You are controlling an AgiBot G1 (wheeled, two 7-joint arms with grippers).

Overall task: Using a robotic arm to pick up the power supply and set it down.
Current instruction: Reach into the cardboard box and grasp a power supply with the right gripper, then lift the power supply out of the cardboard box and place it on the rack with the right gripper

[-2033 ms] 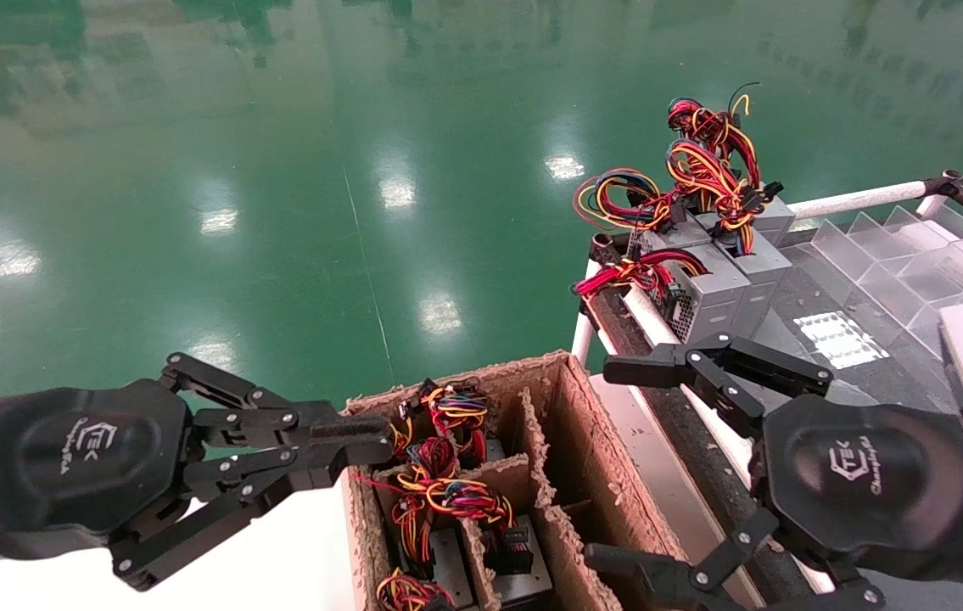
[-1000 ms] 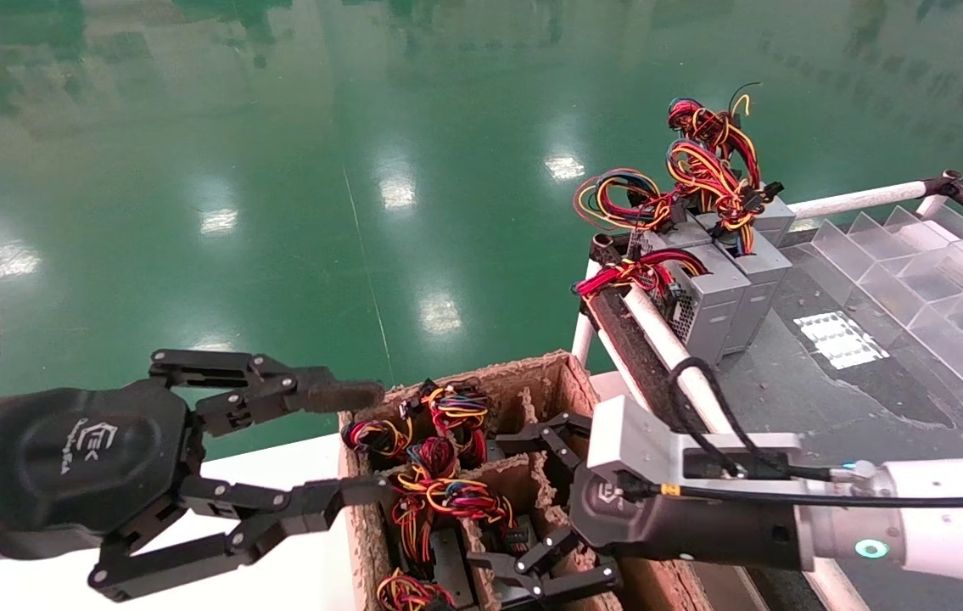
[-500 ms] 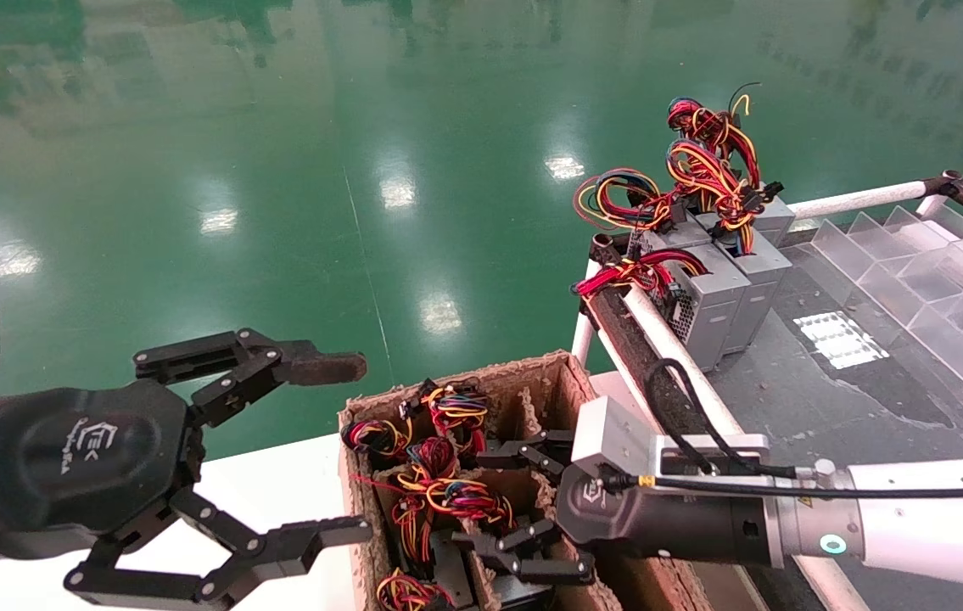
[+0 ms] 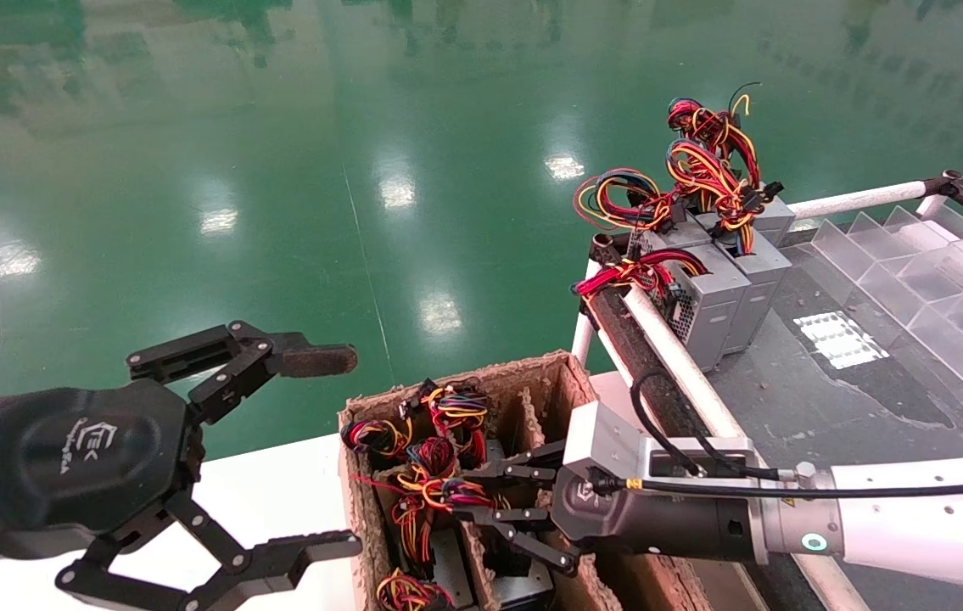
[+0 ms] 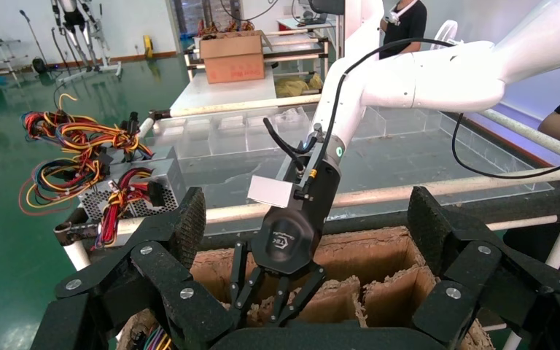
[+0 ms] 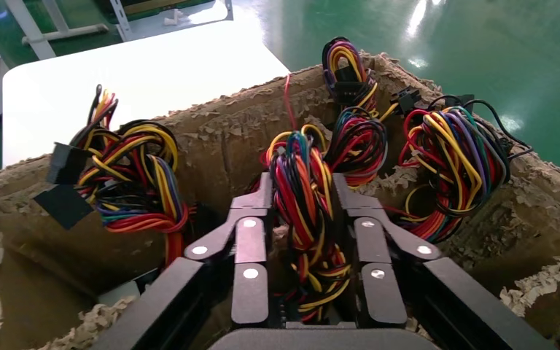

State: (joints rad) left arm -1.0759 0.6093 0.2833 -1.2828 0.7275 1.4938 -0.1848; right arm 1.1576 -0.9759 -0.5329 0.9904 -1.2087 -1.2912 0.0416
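Right gripper reaches into the cardboard box, fingers closing around the wire bundle of a power supply that sits low in a middle compartment between the dividers. Left gripper hangs just beside the box's left wall over the white bench, fingers spread wide, holding nothing. More power supplies stand on the grey bench at right.
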